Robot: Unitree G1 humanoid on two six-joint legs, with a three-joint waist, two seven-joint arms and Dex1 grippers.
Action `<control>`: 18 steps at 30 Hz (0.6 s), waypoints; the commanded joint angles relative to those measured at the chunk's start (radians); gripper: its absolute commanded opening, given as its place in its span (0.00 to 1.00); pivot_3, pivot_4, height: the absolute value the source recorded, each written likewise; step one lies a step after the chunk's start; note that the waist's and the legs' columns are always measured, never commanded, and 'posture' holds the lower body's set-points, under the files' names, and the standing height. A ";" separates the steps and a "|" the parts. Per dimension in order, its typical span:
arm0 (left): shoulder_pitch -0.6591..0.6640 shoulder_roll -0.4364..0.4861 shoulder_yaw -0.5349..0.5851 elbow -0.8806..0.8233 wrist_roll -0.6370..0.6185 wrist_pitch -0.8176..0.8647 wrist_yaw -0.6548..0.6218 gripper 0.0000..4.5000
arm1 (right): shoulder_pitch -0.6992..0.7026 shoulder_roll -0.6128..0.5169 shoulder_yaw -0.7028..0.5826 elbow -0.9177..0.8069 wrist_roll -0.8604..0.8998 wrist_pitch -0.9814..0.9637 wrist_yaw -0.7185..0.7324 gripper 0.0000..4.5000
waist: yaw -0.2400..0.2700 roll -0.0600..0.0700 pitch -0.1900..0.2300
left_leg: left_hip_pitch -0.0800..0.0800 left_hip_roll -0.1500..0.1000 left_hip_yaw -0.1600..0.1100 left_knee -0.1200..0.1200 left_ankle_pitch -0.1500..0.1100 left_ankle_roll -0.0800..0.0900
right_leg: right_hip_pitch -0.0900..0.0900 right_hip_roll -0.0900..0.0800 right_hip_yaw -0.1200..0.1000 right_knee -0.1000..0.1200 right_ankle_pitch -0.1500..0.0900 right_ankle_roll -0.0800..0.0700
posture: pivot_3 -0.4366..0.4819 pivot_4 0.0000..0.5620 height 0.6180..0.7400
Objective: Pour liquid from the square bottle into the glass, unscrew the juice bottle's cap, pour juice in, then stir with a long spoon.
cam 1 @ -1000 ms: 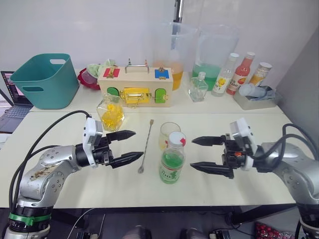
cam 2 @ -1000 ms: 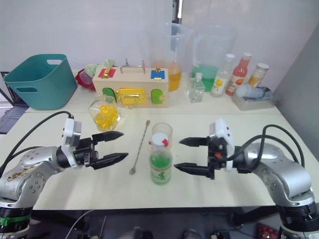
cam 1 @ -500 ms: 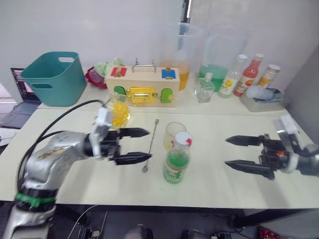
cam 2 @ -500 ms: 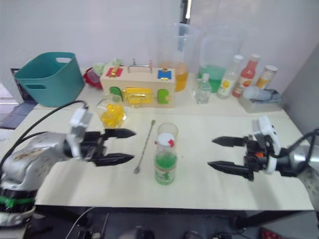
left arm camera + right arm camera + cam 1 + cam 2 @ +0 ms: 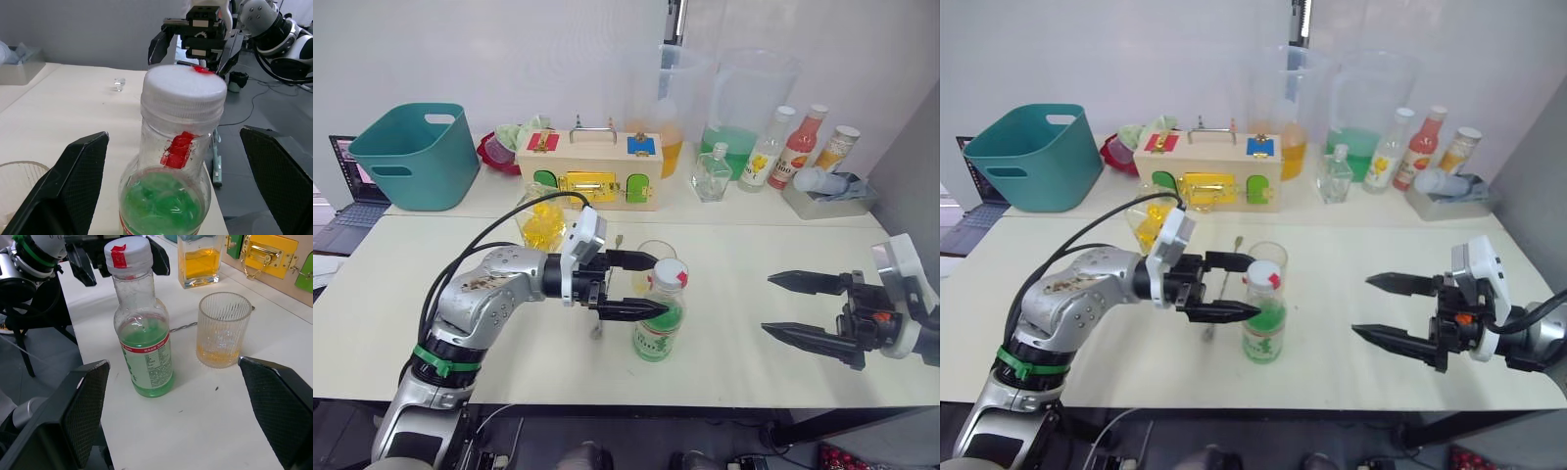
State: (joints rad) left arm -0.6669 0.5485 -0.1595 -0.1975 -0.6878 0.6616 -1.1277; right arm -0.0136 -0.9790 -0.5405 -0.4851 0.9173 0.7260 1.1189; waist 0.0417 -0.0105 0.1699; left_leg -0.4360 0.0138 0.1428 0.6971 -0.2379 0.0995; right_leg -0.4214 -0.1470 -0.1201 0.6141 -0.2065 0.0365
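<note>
Right wrist view: yellow liquid in glass [image 5: 224, 329]; both pincers, left [image 5: 646, 286] and right [image 5: 783, 305], spread wide.

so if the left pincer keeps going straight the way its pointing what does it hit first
Most likely the juice bottle. The open left pincer points right at its neck, one finger on each side below the white cap, so the bottle would slide between the fingers first.

Green drink, white cap, amber glass

The bottle [image 5: 145, 328] holds green juice under a white cap [image 5: 128, 252] with a red tab; the ribbed glass [image 5: 222, 328] has amber liquid; cream table [image 5: 724, 367].
</note>
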 commanded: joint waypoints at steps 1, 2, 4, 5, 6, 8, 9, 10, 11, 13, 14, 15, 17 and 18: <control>-0.029 -0.026 -0.011 -0.005 0.020 -0.017 0.000 1.00 | 0.018 0.004 -0.055 -0.027 0.021 -0.010 -0.017 0.99 | 0.002 0.000 0.000 | 0.000 0.000 0.000 0.000 0.000 0.000 | 0.000 0.000 0.000 0.000 0.000 0.000 | 0.48 0.27 0.94; -0.031 -0.032 -0.014 -0.003 0.023 -0.018 0.000 1.00 | 0.023 0.005 -0.057 -0.031 0.022 -0.011 -0.021 0.99 | 0.002 0.000 0.000 | 0.000 0.000 0.000 0.000 0.000 0.000 | 0.000 0.000 0.000 0.000 0.000 0.000 | 0.48 0.27 0.94; -0.032 -0.039 -0.014 -0.001 0.029 -0.018 -0.002 1.00 | 0.028 0.004 -0.058 -0.035 0.026 -0.013 -0.026 0.99 | 0.000 0.000 0.000 | 0.000 0.000 0.000 0.000 0.000 0.000 | 0.000 0.000 0.000 0.000 0.000 0.000 | 0.48 0.27 0.94; -0.032 -0.041 -0.014 0.000 0.031 -0.018 -0.003 1.00 | 0.030 0.003 -0.059 -0.035 0.027 -0.014 -0.027 0.99 | 0.000 0.000 0.000 | 0.000 0.000 0.000 0.000 0.000 0.000 | 0.000 0.000 0.000 0.000 0.000 0.000 | 0.48 0.27 0.94; -0.032 -0.042 -0.013 0.000 0.033 -0.017 -0.004 1.00 | 0.031 0.003 -0.059 -0.036 0.028 -0.014 -0.028 0.99 | -0.001 0.000 0.000 | 0.000 0.000 0.000 0.000 0.000 0.000 | 0.000 0.000 0.000 0.000 0.000 0.000 | 0.48 0.27 0.94; -0.036 -0.054 -0.019 0.005 0.041 -0.023 -0.004 1.00 | 0.031 0.006 -0.060 -0.038 0.026 -0.016 -0.039 0.99 | -0.001 0.000 0.000 | 0.000 0.000 0.000 0.000 0.000 0.000 | 0.000 0.000 0.000 0.000 0.000 0.000 | 0.48 0.27 0.94; -0.041 -0.066 -0.023 0.014 0.047 -0.026 0.002 0.94 | 0.031 0.010 -0.060 -0.039 0.022 -0.021 -0.047 1.00 | 0.001 0.000 0.000 | 0.000 0.000 0.000 0.000 0.000 0.000 | 0.000 0.000 0.000 0.000 0.000 0.000 | 0.48 0.27 0.94; -0.045 -0.076 -0.025 0.020 0.052 -0.028 0.005 0.88 | 0.031 0.012 -0.060 -0.039 0.018 -0.024 -0.052 1.00 | 0.002 0.000 0.000 | 0.000 0.000 0.000 0.001 0.000 0.000 | 0.000 0.000 0.000 0.000 0.000 0.000 | 0.48 0.27 0.94; -0.048 -0.084 -0.029 0.025 0.059 -0.031 0.005 0.82 | 0.031 0.013 -0.060 -0.039 0.016 -0.026 -0.057 1.00 | 0.004 0.000 0.000 | 0.000 0.000 -0.001 0.001 0.000 0.001 | 0.000 0.000 0.000 0.000 0.000 0.000 | 0.48 0.27 0.94; -0.051 -0.091 -0.037 0.031 0.081 -0.041 0.002 0.67 | 0.031 0.015 -0.059 -0.039 0.012 -0.030 -0.062 1.00 | 0.004 0.000 0.000 | 0.000 0.000 -0.001 0.002 -0.001 0.001 | 0.001 0.000 0.000 0.000 0.000 0.000 | 0.48 0.27 0.94; -0.053 -0.094 -0.041 0.034 0.092 -0.052 -0.001 0.60 | 0.030 0.014 -0.058 -0.038 0.013 -0.031 -0.064 1.00 | 0.003 0.000 0.000 | 0.000 0.000 -0.001 0.002 -0.001 0.001 | 0.001 0.000 0.000 0.000 0.000 0.000 | 0.48 0.27 0.94; -0.053 -0.097 -0.042 0.036 0.097 -0.055 -0.001 0.52 | 0.028 0.014 -0.055 -0.037 0.012 -0.032 -0.066 1.00 | 0.002 0.000 0.000 | 0.000 0.000 -0.001 0.002 -0.001 0.001 | 0.000 0.000 0.000 0.000 0.000 0.000 | 0.48 0.27 0.94; -0.052 -0.103 -0.043 0.036 0.104 -0.063 -0.004 0.38 | 0.026 0.013 -0.051 -0.036 0.010 -0.035 -0.068 1.00 | 0.002 0.000 0.000 | 0.000 0.000 -0.001 0.002 -0.001 0.001 | 0.000 0.000 0.000 0.000 0.000 0.000 | 0.48 0.27 0.94; -0.050 -0.104 -0.043 0.034 0.106 -0.066 -0.005 0.33 | 0.025 0.012 -0.048 -0.035 0.008 -0.036 -0.069 1.00 | 0.001 0.000 0.000 | 0.000 0.000 -0.001 0.002 -0.001 0.001 | 0.000 0.000 0.000 0.000 0.000 0.000 | 0.48 0.27 0.94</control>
State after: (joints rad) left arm -0.7012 0.4504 -0.2045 -0.1481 -0.5800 0.6135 -1.1240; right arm 0.0179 -0.9648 -0.5637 -0.5035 0.9243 0.7111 1.0555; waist 0.0431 -0.0105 0.1699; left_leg -0.4363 0.0138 0.1422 0.6989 -0.2386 0.1010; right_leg -0.4212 -0.1470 -0.1198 0.6147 -0.2064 0.0365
